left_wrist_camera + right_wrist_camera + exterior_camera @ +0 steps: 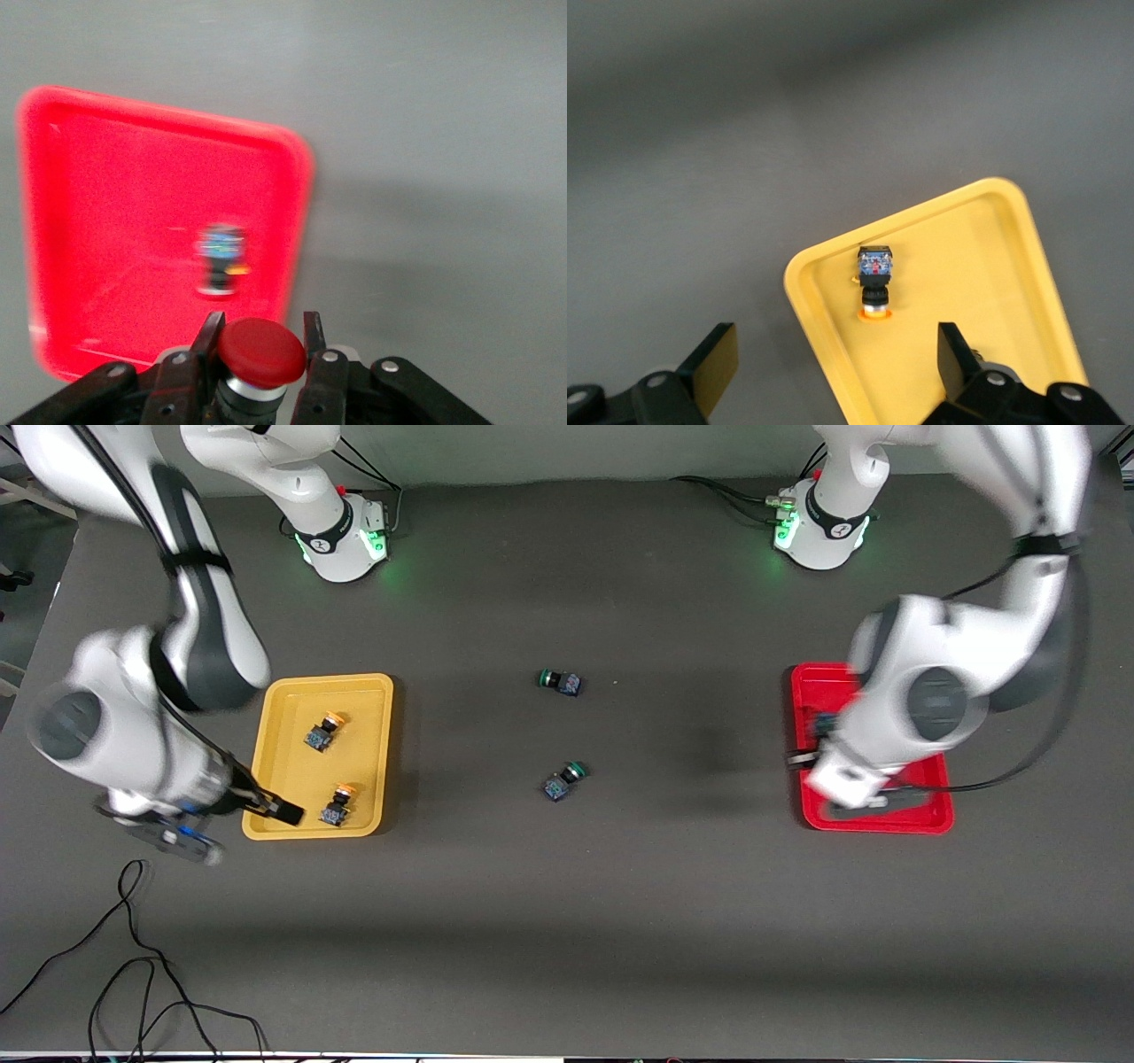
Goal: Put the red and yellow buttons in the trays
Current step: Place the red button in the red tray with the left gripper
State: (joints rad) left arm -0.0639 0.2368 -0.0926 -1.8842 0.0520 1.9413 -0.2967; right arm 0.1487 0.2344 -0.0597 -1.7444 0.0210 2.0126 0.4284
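Observation:
My left gripper (pixel 260 322) is shut on a red-capped button (pixel 262 352) and holds it over the red tray (pixel 115 204), near one corner. A second button (pixel 221 258) lies in that tray, too blurred to tell its cap. In the front view the left hand hides most of the red tray (pixel 817 687). My right gripper (pixel 834 354) is open and empty over the near corner of the yellow tray (pixel 356 744). Two yellow-capped buttons lie in it, one (pixel 322 732) farther from the front camera, one (pixel 337 807) nearer. The right wrist view shows one button (pixel 874 279) in the yellow tray (pixel 983 292).
Two green-capped buttons lie on the dark table between the trays, one (pixel 561 682) farther from the front camera, one (pixel 563 779) nearer. Loose black cables (pixel 133 957) lie at the table's near edge toward the right arm's end.

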